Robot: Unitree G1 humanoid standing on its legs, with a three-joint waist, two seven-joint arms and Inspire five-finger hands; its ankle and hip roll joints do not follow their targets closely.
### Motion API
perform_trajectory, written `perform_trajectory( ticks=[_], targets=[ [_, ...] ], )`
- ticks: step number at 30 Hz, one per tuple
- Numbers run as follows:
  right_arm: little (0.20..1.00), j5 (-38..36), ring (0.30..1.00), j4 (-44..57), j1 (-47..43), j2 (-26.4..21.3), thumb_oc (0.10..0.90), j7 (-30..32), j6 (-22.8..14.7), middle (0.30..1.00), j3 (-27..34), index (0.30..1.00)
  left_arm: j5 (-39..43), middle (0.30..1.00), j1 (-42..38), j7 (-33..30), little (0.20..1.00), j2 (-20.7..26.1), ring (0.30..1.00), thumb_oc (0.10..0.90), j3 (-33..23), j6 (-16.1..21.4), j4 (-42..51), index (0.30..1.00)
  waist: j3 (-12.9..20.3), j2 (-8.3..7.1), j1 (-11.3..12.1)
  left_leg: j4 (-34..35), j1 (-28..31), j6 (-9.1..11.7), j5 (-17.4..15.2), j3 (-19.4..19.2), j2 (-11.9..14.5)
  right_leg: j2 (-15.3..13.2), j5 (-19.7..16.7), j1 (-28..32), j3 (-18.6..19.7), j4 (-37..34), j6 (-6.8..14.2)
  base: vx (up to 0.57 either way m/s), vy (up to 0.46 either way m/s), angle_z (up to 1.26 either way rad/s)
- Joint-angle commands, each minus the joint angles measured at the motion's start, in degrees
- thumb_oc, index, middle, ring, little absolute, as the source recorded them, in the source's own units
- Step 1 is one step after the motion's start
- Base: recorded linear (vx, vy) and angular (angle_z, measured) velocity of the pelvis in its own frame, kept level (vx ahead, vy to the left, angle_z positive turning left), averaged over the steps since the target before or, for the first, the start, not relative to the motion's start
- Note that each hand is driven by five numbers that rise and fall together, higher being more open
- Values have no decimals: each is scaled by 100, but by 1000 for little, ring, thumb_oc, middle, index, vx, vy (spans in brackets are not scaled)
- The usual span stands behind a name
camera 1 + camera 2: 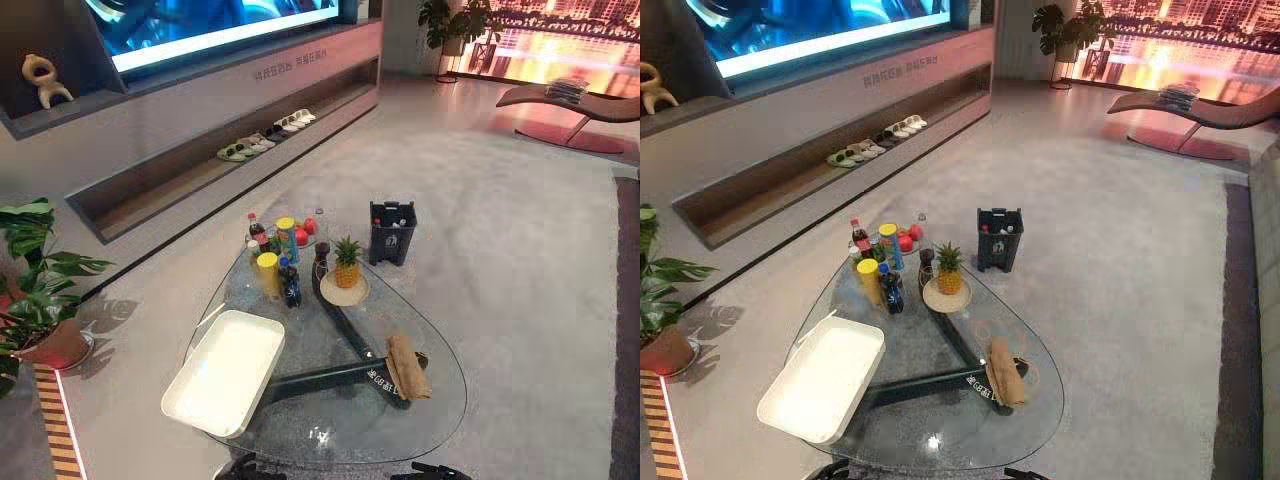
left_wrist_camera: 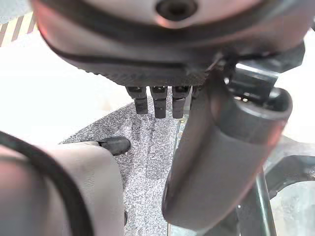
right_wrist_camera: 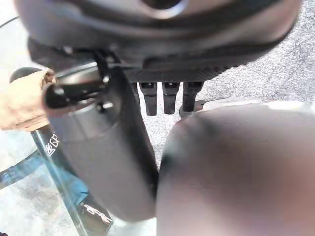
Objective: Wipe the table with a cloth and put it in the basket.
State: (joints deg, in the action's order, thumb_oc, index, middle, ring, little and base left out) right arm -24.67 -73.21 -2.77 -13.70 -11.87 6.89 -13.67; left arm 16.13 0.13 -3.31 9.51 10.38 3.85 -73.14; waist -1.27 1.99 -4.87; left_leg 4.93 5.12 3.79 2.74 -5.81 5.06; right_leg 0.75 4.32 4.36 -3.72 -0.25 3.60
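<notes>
Cloth (image 1: 408,365): tan, folded into a narrow strip, lying on the near right part of the glass table (image 1: 300,420). Expect it to be light, soft and limp. Pinch it across the middle so the folds lift together. Your left hand (image 2: 155,101) and right hand (image 3: 167,96) hang with fingers straight, holding nothing. The white basket (image 1: 225,370) sits at the table's left, well apart from the cloth.

Dark left hand (image 2: 147,73) — ribbed black fingers (image 2: 160,105), grey thumb (image 2: 221,162).

left hand (image 1: 243,469), right hand (image 1: 441,471), cropped at edge
</notes>
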Motion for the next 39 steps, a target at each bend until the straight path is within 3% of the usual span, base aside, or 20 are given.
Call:
perform_trajectory(
  ticks=[1, 20, 33, 39],
  targets=[
    [900, 89, 900, -234, -148, 202, 800, 31, 5, 900, -292, 900, 171, 900, -396, -96, 900, -37, 900, 800, -107, 180, -234, 900, 25, -133, -26, -60, 60, -144, -544, -68, -366, -630, -263, 98, -636, -286, 426, -214, 43, -73],
    [900, 97, 900, -236, -148, 214, 800, 42, -21, 900, -287, 900, 97, 900, -381, -25, 900, -32, 900, 800, -130, 152, -245, 900, 29, -134, -22, -37, 68, -152, -536, -80, -372, -620, -262, 93, -650, -282, 427, 0, 0, 0],
    [900, 42, 900, -139, -195, 175, 800, 400, -536, 900, -301, 900, -11, 900, -382, -112, 900, -21, 900, 800, -110, 140, -257, 900, 17, -141, -21, -27, 93, -154, -542, -93, -365, -611, -251, 109, -666, -264, 429, 14, -5, 0],
    [900, 17, 900, 19, -274, 134, 800, 687, -850, 900, -304, 900, -126, 900, -378, -201, 900, -4, 900, 800, -128, -48, -262, 900, -34, -135, -14, -81, 85, -142, -563, -94, -340, -637, -234, 77, -672, -191, 437, 84, -23, -1]
  ],
)
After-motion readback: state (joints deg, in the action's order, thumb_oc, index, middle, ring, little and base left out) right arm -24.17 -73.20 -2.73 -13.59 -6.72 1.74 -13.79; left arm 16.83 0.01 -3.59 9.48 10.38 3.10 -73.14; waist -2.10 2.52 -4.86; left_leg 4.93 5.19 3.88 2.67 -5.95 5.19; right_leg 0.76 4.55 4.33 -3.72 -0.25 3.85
